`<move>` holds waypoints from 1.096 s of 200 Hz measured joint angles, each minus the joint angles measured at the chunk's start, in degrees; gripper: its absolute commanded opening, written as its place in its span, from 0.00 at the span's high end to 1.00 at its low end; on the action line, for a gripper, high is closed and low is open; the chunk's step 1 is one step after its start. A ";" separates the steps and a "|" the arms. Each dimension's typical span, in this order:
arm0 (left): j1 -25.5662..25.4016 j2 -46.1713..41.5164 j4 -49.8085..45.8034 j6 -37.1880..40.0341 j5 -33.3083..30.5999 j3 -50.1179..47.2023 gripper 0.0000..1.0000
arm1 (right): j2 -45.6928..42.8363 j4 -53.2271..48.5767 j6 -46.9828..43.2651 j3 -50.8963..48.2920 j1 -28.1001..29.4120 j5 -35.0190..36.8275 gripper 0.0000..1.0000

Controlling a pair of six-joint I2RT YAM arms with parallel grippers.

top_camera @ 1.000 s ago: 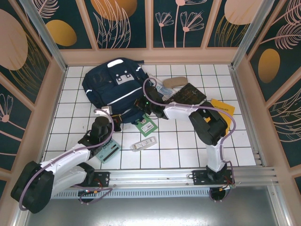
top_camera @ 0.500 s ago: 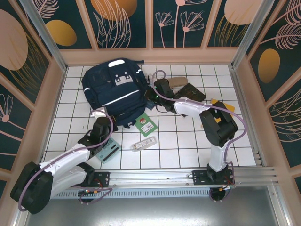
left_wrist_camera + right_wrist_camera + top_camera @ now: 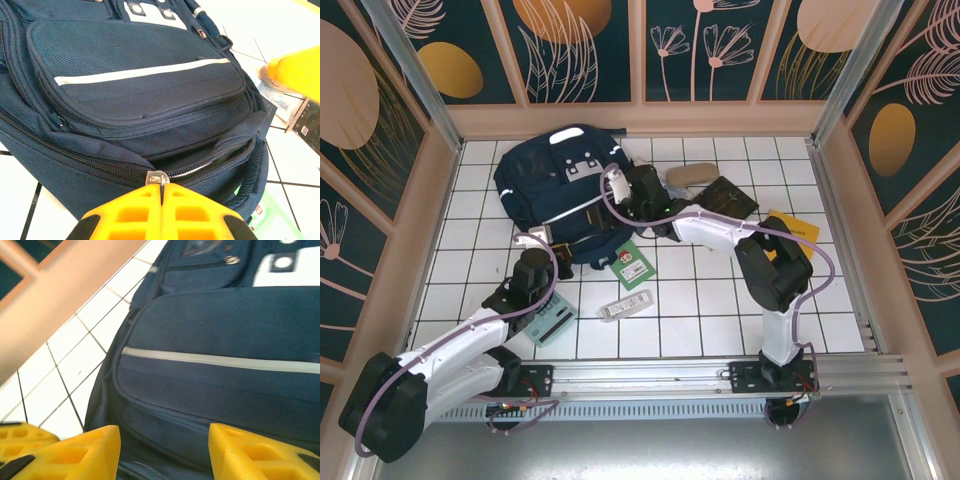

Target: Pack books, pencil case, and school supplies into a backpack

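Now the backpack (image 3: pixel 555 185) lies flat with its zip gap running along its near edge, the left gripper (image 3: pixel 161 190) sits right at that edge, pinched shut on the zipper pull (image 3: pixel 157 177), and the right gripper (image 3: pixel 165 442) hangs wide open over the backpack's front pocket.

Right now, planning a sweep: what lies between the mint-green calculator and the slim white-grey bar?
Bare white tile, seen from the top view; the mint-green calculator and slim white-grey bar lie apart.
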 measured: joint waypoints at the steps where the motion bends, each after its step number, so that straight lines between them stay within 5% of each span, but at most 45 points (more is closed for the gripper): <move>1: 0.00 0.00 0.00 0.00 0.00 0.02 1.00 | 0.07 0.00 -0.22 0.00 0.02 -0.11 0.49; 54: 0.00 0.31 -0.07 0.00 0.07 0.07 1.00 | 4.79 -2.56 -10.21 0.00 1.68 -3.78 0.52; 141: 0.07 0.76 -0.33 0.00 1.18 0.07 1.00 | 9.49 -7.08 -18.73 6.67 4.22 0.52 0.54; 183: 0.07 1.14 -0.39 0.02 1.49 0.07 1.00 | 9.88 -7.30 -21.31 6.73 5.64 3.52 0.68; 201: 0.09 1.14 -0.39 0.02 1.49 0.07 1.00 | 9.88 -7.28 -23.08 6.67 6.19 5.11 1.00; 219: 0.11 1.14 -0.44 0.00 1.46 0.07 1.00 | 9.70 -6.99 -23.87 5.97 6.86 6.69 1.00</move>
